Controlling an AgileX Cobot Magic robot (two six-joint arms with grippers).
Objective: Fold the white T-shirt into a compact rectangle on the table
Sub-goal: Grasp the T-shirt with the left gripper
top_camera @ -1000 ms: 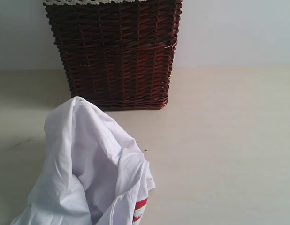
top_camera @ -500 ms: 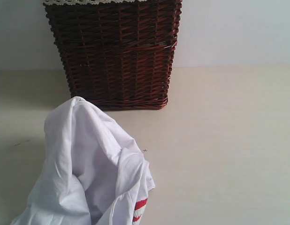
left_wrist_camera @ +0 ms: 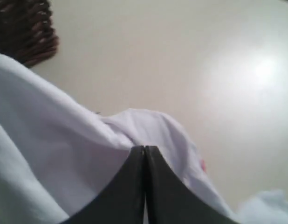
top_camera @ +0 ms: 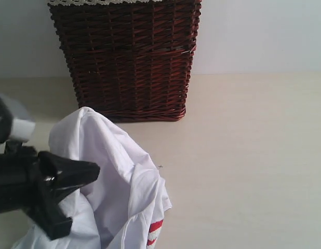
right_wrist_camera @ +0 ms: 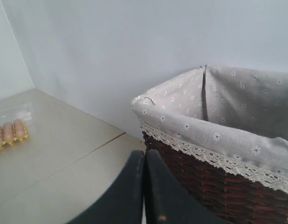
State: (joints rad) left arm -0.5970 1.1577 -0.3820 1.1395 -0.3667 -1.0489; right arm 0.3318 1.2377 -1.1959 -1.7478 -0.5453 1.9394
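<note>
Left: the left gripper [top_camera: 96,170], jaws pressed together, its tip over the crumpled white T-shirt [top_camera: 119,171]. The shirt lies heaped on the table [top_camera: 243,155] at lower left, just in front of the wicker basket [top_camera: 129,57]. Right: the right gripper [right_wrist_camera: 144,154], jaws likewise closed tight, near the basket's floral liner [right_wrist_camera: 228,112].

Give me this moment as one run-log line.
white T-shirt: crumpled on table, unfolded | left fingers: shut, at shirt, no visible grip | right fingers: shut, facing wicker basket
</note>
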